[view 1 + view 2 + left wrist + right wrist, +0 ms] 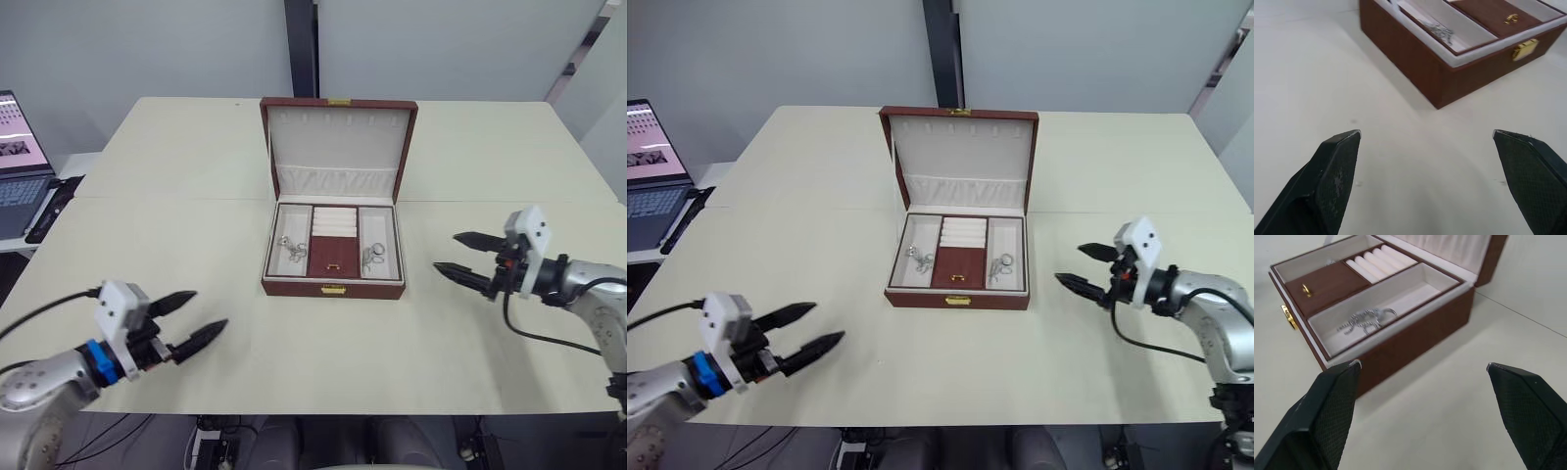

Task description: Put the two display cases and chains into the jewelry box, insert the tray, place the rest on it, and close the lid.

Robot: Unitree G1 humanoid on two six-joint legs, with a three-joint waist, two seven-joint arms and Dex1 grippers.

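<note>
The brown jewelry box (332, 286) stands in the middle of the table with its lid (338, 147) upright and open. A cream tray (333, 223) sits inside, with ring rolls at the back and a small brown cover with a gold knob (333, 262). One silver jewelry piece (290, 247) lies in its left compartment and another (1364, 320) in the right one. The display cases are hidden. My left gripper (210, 308) hovers open and empty, front left of the box. My right gripper (446, 252) is open and empty to the box's right.
A laptop (20, 166) sits on a side surface off the table's left edge. The cream table (176, 176) runs wide on both sides of the box. A gold clasp (1524, 49) is on the box's front wall.
</note>
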